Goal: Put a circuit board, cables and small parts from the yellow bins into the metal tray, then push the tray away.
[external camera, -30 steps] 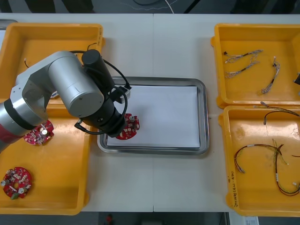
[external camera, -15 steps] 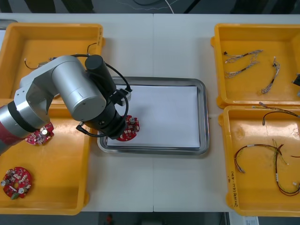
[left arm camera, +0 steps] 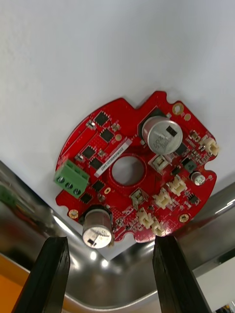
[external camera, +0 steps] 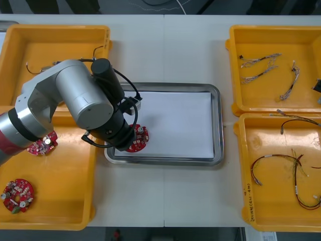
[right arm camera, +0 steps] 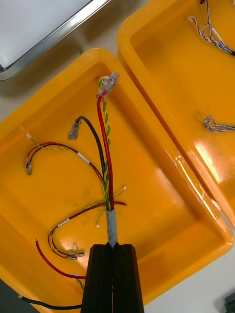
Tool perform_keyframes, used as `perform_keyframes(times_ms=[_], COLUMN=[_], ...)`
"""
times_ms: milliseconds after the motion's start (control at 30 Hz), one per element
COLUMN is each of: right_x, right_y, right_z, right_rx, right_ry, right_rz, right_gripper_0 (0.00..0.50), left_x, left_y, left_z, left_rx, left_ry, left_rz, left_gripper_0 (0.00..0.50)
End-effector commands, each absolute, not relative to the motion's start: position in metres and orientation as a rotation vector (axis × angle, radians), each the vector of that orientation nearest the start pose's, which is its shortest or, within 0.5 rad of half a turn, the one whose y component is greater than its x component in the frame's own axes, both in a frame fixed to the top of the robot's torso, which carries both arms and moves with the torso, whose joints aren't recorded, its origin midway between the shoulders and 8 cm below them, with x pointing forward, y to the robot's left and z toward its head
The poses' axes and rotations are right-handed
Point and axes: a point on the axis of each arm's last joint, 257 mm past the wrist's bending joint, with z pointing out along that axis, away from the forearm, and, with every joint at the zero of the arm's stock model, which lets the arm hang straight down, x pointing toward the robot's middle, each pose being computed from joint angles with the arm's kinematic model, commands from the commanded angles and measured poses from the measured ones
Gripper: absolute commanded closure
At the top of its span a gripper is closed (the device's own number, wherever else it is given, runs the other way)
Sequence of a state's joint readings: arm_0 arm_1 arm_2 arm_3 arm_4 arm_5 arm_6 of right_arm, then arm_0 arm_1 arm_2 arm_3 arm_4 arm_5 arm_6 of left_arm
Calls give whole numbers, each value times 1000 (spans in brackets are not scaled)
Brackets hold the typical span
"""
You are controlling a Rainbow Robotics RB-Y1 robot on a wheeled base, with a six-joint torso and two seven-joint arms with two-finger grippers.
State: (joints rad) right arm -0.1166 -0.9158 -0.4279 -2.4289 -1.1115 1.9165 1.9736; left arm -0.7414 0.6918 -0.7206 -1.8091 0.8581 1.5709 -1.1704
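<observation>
Now the red circuit board (external camera: 139,136) lies on the white inside of the metal tray (external camera: 217,125), at its near left corner, with the left gripper (left arm camera: 110,242) spread apart over it. The right gripper (right arm camera: 116,247) is clamped on a cable bundle (right arm camera: 105,146) above the near right yellow bin (right arm camera: 161,161) and its loose cables (right arm camera: 61,145). From above, the left arm (external camera: 80,95) hides part of the board.

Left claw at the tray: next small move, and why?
Probably lift the left claw straight up, clear of the tray: its fingers stand open either side of the circuit board, which lies flat on the white liner, so release looks done. The right claw holds a cable above a yellow bin.
</observation>
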Motion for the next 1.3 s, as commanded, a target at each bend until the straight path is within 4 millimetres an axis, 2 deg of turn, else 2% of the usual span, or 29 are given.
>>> perform_keyframes(times_ms=[33,167,300,500,767,800,1100,1300], right_x=[342,345,348,351,358,358,366,376], right_y=[-322,-316,-304,-275,-222,-219,-146,-119], right_z=[-99,-98,-96,-92,-90,-90,-102,-118], right_rx=[-1187,-1214,-1262,-1388,-1601,-1616,-1793,-1855], right_ry=[2296,2280,2250,2176,2044,2036,1888,1887], right_rz=[-268,-268,-264,-268,-283,-287,-254,-233], right_gripper_0=[500,500,500,500,500,500,500,500], left_x=[437,438,440,446,460,461,484,501], left_y=[131,136,143,149,165,167,214,242], left_z=[-222,-197,-183,-155,-117,-115,-103,-98], left_rx=[713,693,678,612,473,464,259,128], left_ry=[2713,2704,2709,2706,2677,2675,2690,2688], left_rz=[-23,-13,20,9,-59,-60,-44,-55], left_gripper_0=[0,0,0,0,0,0,0,0])
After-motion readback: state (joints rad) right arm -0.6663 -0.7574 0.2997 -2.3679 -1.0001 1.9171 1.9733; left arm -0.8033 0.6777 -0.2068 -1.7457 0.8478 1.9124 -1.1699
